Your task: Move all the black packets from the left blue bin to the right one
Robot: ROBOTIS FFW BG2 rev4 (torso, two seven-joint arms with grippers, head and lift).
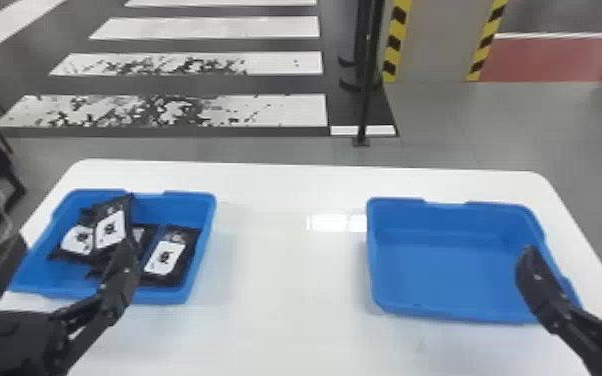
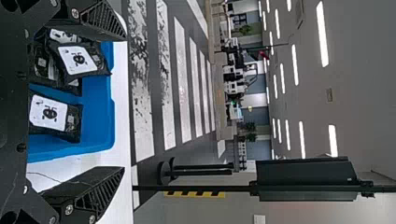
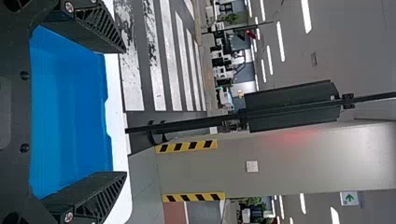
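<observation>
Sharing the white surface (image 1: 285,325) in the head view, the left blue bin (image 1: 165,297) holds black packets (image 1: 165,257), the left gripper (image 1: 71,244) at its near side, the right gripper (image 1: 572,260) by the right bin (image 1: 455,311). The left wrist view adds wide-set fingers and ceiling lights (image 2: 322,32); the right, wide-set fingers too, and a green sign (image 3: 349,198).

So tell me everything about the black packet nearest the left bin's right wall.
The black packet is a flat pouch, seemingly plastic or foil, with a white label bearing a dark emblem. Ungripped, it lies label up in the left blue bin, by its right wall, with other packets to its left.
</observation>
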